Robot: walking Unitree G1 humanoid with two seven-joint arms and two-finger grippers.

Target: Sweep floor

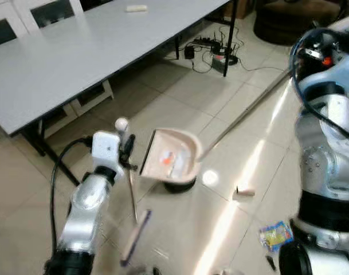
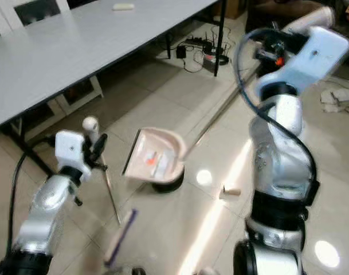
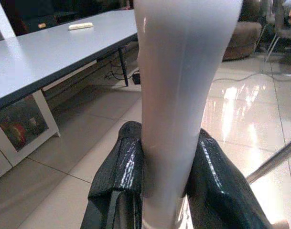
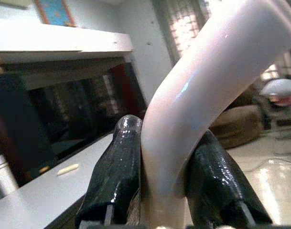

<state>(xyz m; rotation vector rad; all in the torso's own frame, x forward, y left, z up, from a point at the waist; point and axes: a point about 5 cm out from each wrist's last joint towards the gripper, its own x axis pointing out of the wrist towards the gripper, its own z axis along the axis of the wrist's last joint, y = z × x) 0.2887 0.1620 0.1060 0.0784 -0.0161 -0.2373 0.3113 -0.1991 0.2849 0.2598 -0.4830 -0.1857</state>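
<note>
Pink dustpan [image 1: 169,159] hangs tilted over the tiled floor [image 1: 180,103], scraps inside; wrapper [image 1: 275,235] and a small block [image 1: 243,193] unswept. Left claw [image 3: 167,179] clamped on the broom handle [image 3: 181,95]. Right claw [image 4: 164,183] closed around the dustpan handle [image 4: 207,81]. Risk: the tilt could spill the scraps.

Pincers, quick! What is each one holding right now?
Left pincer: shut on the pale broom handle.
Right pincer: shut on the curved pale dustpan handle, its pinkish pan low over the tiled floor.
</note>
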